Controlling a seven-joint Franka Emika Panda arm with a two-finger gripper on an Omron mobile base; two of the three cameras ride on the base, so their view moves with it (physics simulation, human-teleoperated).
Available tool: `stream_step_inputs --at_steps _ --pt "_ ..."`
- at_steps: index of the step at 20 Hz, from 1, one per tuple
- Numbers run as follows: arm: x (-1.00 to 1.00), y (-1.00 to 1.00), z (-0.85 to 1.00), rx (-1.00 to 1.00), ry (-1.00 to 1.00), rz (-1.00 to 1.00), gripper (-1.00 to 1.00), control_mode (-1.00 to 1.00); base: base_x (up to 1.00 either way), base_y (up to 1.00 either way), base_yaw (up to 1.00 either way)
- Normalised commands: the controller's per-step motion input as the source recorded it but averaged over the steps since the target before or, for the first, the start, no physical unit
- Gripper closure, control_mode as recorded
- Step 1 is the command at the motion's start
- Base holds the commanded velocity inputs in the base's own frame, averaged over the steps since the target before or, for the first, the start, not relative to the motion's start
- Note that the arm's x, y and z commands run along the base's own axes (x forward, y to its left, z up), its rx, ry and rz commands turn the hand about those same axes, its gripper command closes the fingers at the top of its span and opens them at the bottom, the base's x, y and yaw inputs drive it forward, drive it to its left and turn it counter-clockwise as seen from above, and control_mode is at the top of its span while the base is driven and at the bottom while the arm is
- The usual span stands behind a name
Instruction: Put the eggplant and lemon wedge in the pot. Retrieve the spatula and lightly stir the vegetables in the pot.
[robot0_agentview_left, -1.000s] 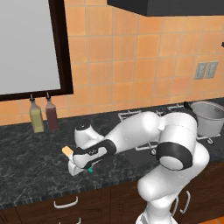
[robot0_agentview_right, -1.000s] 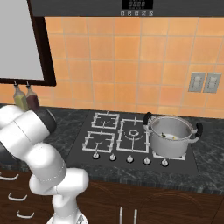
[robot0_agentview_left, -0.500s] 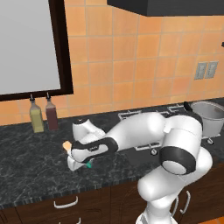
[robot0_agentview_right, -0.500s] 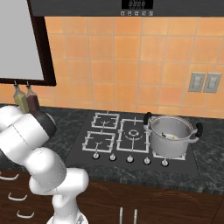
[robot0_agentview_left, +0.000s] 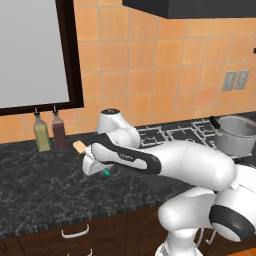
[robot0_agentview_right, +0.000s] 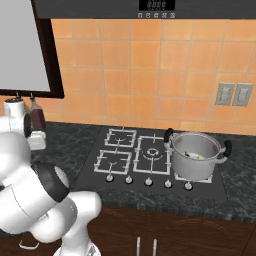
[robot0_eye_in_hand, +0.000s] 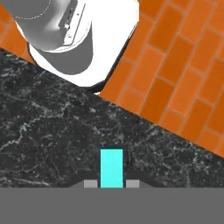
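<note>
While gripped: spatula (robot0_agentview_left: 80, 147) in claw (robot0_agentview_left: 97, 162), tan head up-left, teal end at bottom
claw: pinching spatula handle above tabletop (robot0_agentview_left: 45, 185) near its middle
pot (robot0_agentview_right: 195, 156): on stove's right burner

Glossy white rounded arm (robot0_agentview_left: 185, 162), dark grey joint bands.

Spatula (robot0_agentview_left: 83, 150) mostly buried behind the hand (robot0_agentview_left: 95, 162): just tan head and a teal handle tip peeking out beside it. Pot (robot0_agentview_left: 238, 135) sliced by the right edge. Scraps inside the pot too small to name.
</note>
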Motion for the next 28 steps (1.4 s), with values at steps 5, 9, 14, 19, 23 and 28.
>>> stream_step_inputs --at_steps 5,9,14,19,23,28 --pt "-0.27 0.0 0.87 0.36 0.04 -0.64 1.0 -1.0 0.0 0.0 0.0" --pt "-0.31 0.0 0.58 0.36 0.09 -0.86 1.0 -1.0 0.0 0.0 0.0" --pt "-0.22 0.0 0.5 0.4 0.11 -0.81 1.0 -1.0 0.0 0.0 0.0" --pt "-0.11 0.0 0.39 0.42 0.15 -0.76 1.0 -1.0 0.0 0.0 0.0" --pt "-0.02 -0.2 0.26 0.45 0.21 -0.69 1.0 -1.0 0.0 0.0 0.0" --pt "0.0 -0.47 0.4 0.61 0.3 -0.48 1.0 -1.0 0.0 0.0 0.0"
